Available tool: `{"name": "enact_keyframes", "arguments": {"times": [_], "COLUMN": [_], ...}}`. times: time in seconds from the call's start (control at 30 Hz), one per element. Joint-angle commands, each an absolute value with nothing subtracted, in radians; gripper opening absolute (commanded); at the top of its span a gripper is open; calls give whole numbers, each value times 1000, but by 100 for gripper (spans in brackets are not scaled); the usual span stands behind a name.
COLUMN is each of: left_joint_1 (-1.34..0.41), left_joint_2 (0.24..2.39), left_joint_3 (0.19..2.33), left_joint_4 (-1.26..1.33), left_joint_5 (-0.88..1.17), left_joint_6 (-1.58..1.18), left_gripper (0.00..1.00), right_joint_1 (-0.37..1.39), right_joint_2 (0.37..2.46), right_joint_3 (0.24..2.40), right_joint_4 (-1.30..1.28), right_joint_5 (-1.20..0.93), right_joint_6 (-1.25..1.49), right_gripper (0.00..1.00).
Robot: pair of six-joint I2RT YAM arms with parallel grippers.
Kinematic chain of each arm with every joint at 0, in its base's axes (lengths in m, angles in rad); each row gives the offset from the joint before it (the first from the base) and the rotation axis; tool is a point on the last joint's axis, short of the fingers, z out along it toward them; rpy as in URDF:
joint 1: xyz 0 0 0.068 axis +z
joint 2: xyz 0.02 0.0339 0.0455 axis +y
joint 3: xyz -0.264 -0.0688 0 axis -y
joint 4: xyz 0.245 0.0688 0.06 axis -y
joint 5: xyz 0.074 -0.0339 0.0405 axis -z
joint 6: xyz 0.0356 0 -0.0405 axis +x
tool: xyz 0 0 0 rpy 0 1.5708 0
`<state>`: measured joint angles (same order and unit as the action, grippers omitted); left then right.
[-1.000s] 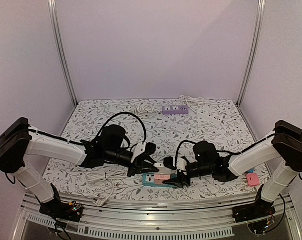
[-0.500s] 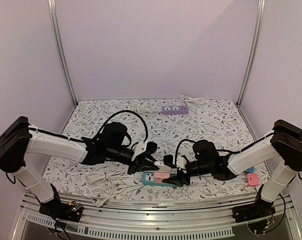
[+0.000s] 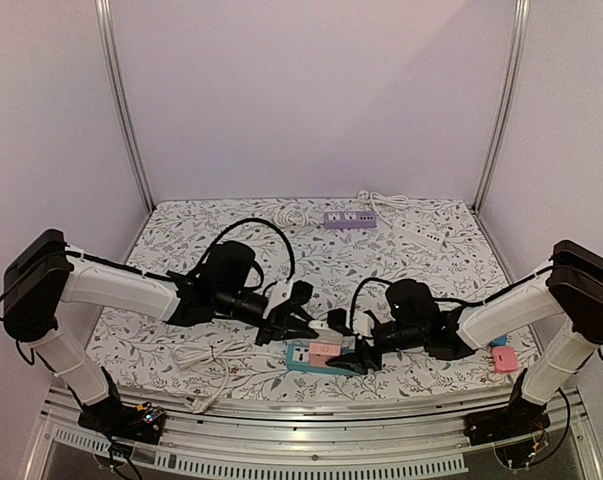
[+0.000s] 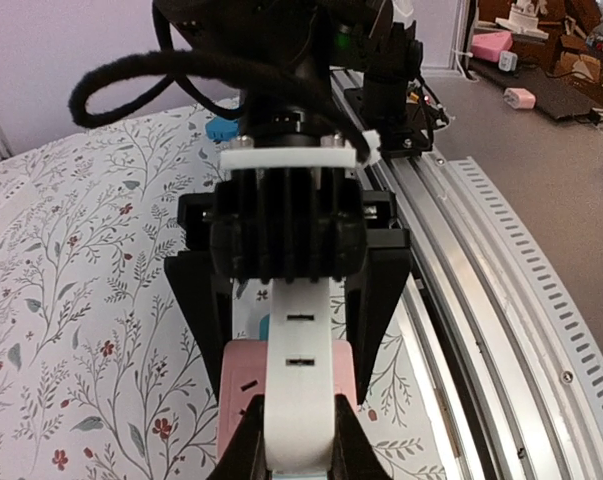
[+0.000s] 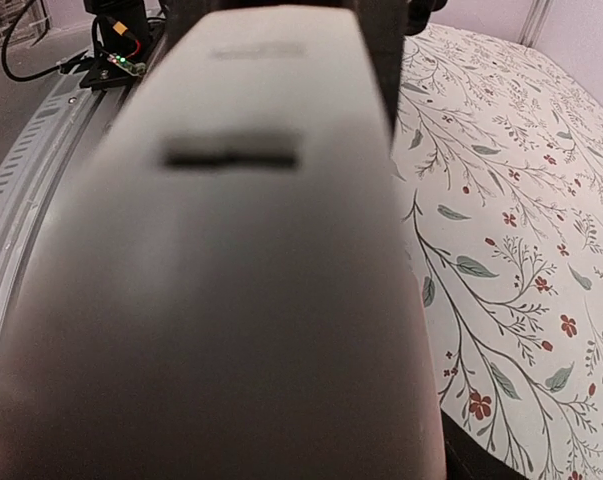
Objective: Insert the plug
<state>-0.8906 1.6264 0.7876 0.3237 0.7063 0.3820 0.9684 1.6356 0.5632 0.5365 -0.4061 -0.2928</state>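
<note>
My left gripper (image 3: 316,326) is shut on a white plug (image 3: 331,328) and holds it low over a teal and pink power strip (image 3: 306,357) at the table's front middle. In the left wrist view the plug (image 4: 299,380) sits pinched between my fingertips, lying across the strip's pink socket block (image 4: 243,390). My right gripper (image 3: 359,352) meets it from the right. Its black fingers (image 4: 381,290) are open on both sides of the pink block. A blurred pale surface (image 5: 241,280) with one dark slot fills the right wrist view and hides those jaws.
A purple power strip (image 3: 350,219) and a white one (image 3: 421,232) lie at the back of the flowered cloth. A loose white cable (image 3: 206,358) lies front left. A small pink object (image 3: 505,360) sits front right. The metal front rail (image 3: 311,420) runs in front of the strip.
My left gripper has held the white plug almost still over the pink sockets. The right gripper and the strip have barely moved.
</note>
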Motion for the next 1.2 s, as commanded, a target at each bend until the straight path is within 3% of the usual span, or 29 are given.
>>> {"name": "enact_keyframes", "arguments": {"times": [0.0,0.17,0.4,0.53,0.73,1.17], "left_joint_1": [-845,-842,-842,-845,-854,-893], "left_joint_2": [1659,1663,1660,1659,1651,1647], "left_joint_3": [807,809,805,796,777,759], "left_joint_4": [290,270,256,252,268,283], "left_joint_5": [642,647,657,677,681,617], "left_joint_6": [401,413,417,403,386,378], "left_gripper": [0,0,0,0,0,0], "right_joint_1": [985,985,985,983,981,981], "right_joint_2": [1568,1533,1491,1415,1329,1419], "right_joint_3": [578,589,578,588,603,646], "right_joint_4": [525,525,480,370,293,278], "right_joint_5": [-449,-442,-426,-412,-414,-431], "right_joint_6": [-292,-291,-295,-310,-321,-327], "right_gripper": [72,91,92,82,48,18]}}
